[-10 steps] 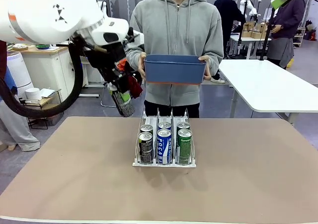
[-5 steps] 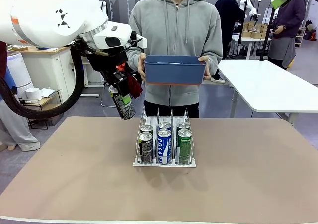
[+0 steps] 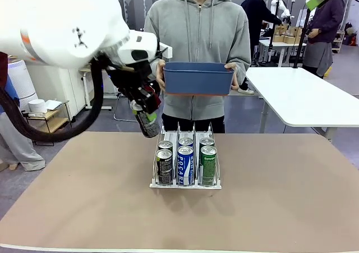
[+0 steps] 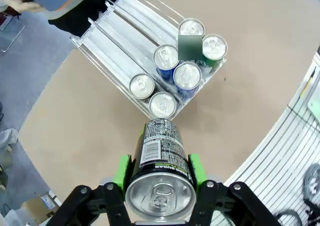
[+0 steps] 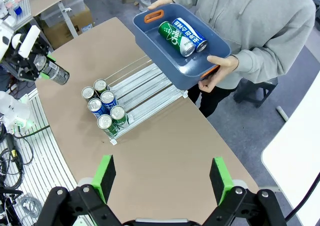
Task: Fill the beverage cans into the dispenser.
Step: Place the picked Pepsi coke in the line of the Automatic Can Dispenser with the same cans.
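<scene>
left gripper point(image 4: 160, 172): clamped on black can point(image 4: 159, 148), white label text, silver top | right gripper point(image 5: 163, 179): spread wide; empty

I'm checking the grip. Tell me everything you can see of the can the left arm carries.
The slim black-and-grey aluminium can has a silver top with its pull tab flat, and white label print on its side. It hangs tilted in the air, by the left side of the white wire rack. The left claw is shut on it, green pads on opposite sides.
</scene>
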